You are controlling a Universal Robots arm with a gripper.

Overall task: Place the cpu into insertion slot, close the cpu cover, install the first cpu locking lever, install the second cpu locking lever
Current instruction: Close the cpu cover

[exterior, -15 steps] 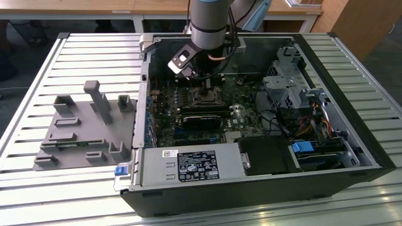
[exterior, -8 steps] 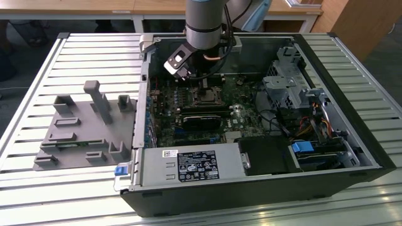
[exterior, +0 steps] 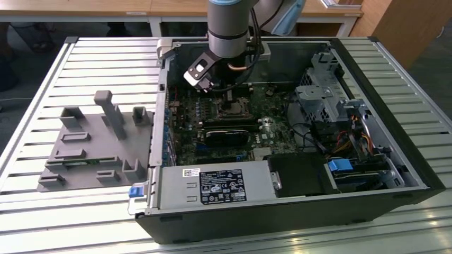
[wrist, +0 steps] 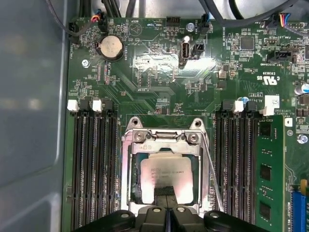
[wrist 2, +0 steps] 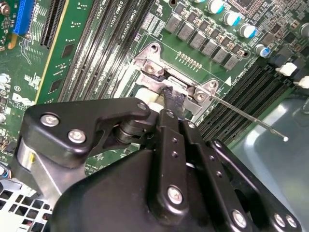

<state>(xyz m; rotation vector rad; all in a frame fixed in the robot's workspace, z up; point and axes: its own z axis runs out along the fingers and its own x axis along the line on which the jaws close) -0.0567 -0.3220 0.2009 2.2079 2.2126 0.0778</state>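
Observation:
The cpu point(wrist: 169, 170), a pale metal square, lies in the insertion slot point(exterior: 230, 109) on the green board. The cpu cover point(wrist: 129, 164), a silvery frame with a window, is folded down over the cpu. In the first wrist view my gripper point(wrist: 165, 191) is shut, its black tips resting on the cover's edge over the cpu. The second wrist view shows the gripper point(wrist 2: 174, 99) with its tips against one end of the cover. One thin locking lever point(wrist 2: 247, 117) sticks out free from the socket; another runs along the cover's side. The arm point(exterior: 227, 32) hangs over the socket.
Black memory slots point(wrist: 91, 164) flank the socket on both sides. The open computer case point(exterior: 395, 132) walls in the board, with a labelled grey box point(exterior: 219, 186), a drive cage point(exterior: 325, 100) and cables point(exterior: 353, 138). A grey fixture tray point(exterior: 92, 143) sits at the exterior view's left.

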